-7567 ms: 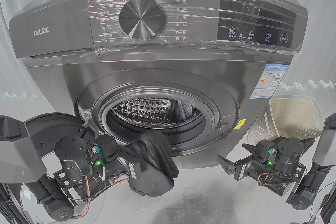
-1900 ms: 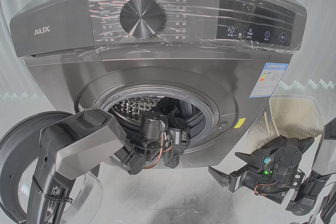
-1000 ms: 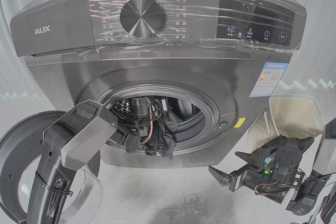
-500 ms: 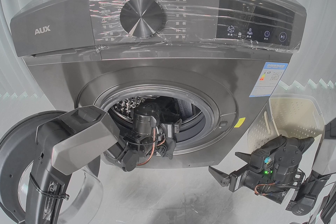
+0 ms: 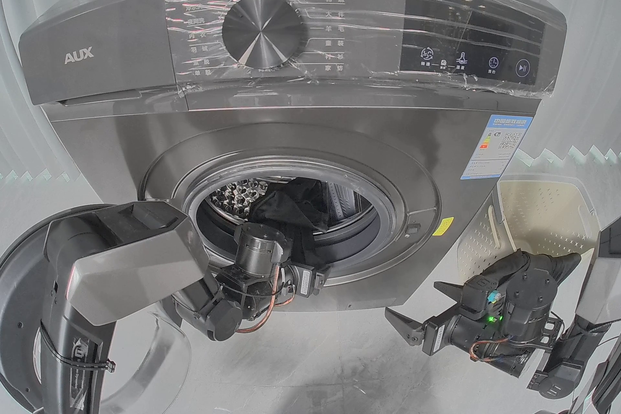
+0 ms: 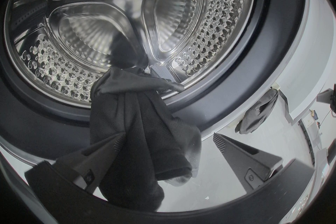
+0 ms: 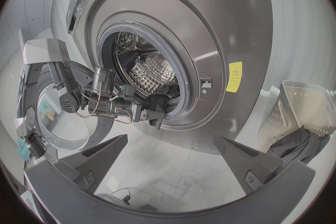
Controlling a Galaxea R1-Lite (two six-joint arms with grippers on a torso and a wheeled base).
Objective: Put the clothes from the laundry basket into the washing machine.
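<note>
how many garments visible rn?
2. One dark garment lies across the washing machine's door seal, part in the drum and part hanging out. A second dark garment is draped over the laundry basket's edge. More may be hidden inside the basket.

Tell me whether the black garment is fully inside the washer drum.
Partly in: the black garment drapes over the door seal, one end inside the drum, the rest hanging outside.

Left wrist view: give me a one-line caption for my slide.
Black garment draped over the door seal, its top end in the drum, left pincer open.
</note>
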